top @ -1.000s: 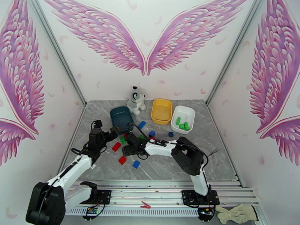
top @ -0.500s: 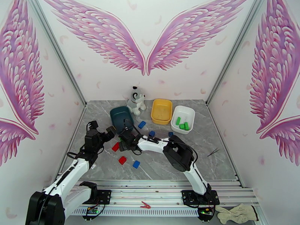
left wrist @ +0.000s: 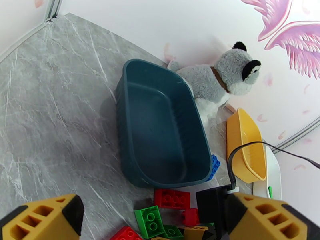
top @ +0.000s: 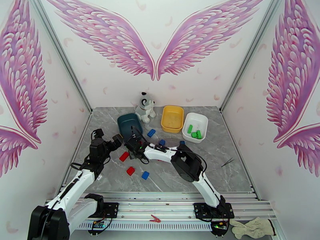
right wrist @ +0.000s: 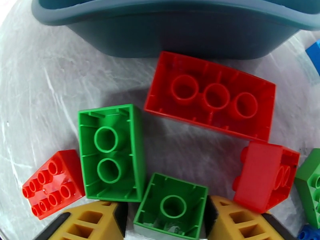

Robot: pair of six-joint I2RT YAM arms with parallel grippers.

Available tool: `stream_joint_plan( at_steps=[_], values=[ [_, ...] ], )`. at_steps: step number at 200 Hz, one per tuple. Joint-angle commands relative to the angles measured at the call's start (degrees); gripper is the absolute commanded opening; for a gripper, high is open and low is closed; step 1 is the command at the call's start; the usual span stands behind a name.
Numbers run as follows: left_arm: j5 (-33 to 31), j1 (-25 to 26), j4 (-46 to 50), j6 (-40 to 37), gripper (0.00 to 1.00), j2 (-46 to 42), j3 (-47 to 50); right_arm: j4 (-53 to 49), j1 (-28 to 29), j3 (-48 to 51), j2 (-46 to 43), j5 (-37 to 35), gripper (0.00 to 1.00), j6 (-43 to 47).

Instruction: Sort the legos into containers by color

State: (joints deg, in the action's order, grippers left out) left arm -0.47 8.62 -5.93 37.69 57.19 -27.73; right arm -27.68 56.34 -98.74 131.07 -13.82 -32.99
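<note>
My right gripper [right wrist: 167,216] [top: 134,146] is down in a cluster of legos just in front of the dark teal tub [top: 129,124] [right wrist: 160,25]. Its pads press both sides of a small green brick [right wrist: 172,207] that lies studs down. Around it lie a longer green brick [right wrist: 110,153], two long red bricks [right wrist: 212,101] and a small red one [right wrist: 54,183] [right wrist: 266,177]. My left gripper [left wrist: 152,211] [top: 115,141] hovers open left of the cluster, facing the teal tub [left wrist: 160,125]. The yellow tub [top: 173,118] holds nothing I can see. The white tub [top: 200,121] holds green bricks [top: 193,131].
A plush dog [top: 145,107] sits behind, between the teal and yellow tubs. Loose red bricks [top: 124,156] [top: 130,171] and blue bricks [top: 145,175] [top: 151,133] [top: 162,142] are scattered on the grey marble table [top: 224,173]. Tweezers [top: 228,161] lie at the right.
My right gripper has swung left and away from me into the brick cluster by the teal tub. The left gripper has drawn back a little to the left.
</note>
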Motion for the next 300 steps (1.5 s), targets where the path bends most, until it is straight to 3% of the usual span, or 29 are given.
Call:
stream_joint_plan(
  at_steps=[1,47,93,123,166,199,231,252,269,284,300],
  values=[
    [1.2,-0.3,-0.5,0.3,0.99,0.1,1.3,-1.0,0.4,0.1,-0.2,-2.4,0.44,0.0],
    [1.2,3.0,-2.3,1.1,0.99,2.4,1.0,2.9,-0.3,9.4,-8.7,-2.6,0.31,1.2],
    [-0.4,14.3,-6.3,4.1,0.99,12.0,-4.5,5.1,-6.8,20.5,-23.0,-0.5,0.3,2.6],
    [-3.5,23.2,-7.5,4.0,0.99,20.9,-12.7,3.1,-14.7,24.8,-31.5,-0.5,0.31,3.8],
    [0.3,28.8,-12.7,6.8,0.99,37.9,-26.2,1.6,-31.2,29.5,-38.9,1.6,0.31,2.5],
    [2.4,33.9,-10.5,5.0,0.98,48.2,-39.4,1.9,-40.2,29.0,-39.6,3.4,0.33,0.9],
    [1.5,38.0,-8.0,1.8,0.98,53.2,-47.8,-0.1,-45.4,25.6,-35.9,3.8,0.35,1.0],
    [1.2,39.2,-6.9,-0.2,0.98,54.5,-50.4,-1.0,-47.2,24.5,-33.5,4.1,0.38,1.5],
    [0.6,39.8,-6.5,-1.4,0.98,54.2,-50.5,-1.7,-48.1,24.0,-32.5,4.3,0.49,2.3],
    [-0.8,40.0,-7.6,-2.1,0.98,52.6,-48.6,-1.9,-48.2,24.0,-32.9,4.3,0.59,3.1],
    [-2.8,40.0,-9.7,-2.4,0.98,49.9,-44.2,-2.0,-48.2,24.5,-34.2,5.1,0.63,3.6]
  ],
)
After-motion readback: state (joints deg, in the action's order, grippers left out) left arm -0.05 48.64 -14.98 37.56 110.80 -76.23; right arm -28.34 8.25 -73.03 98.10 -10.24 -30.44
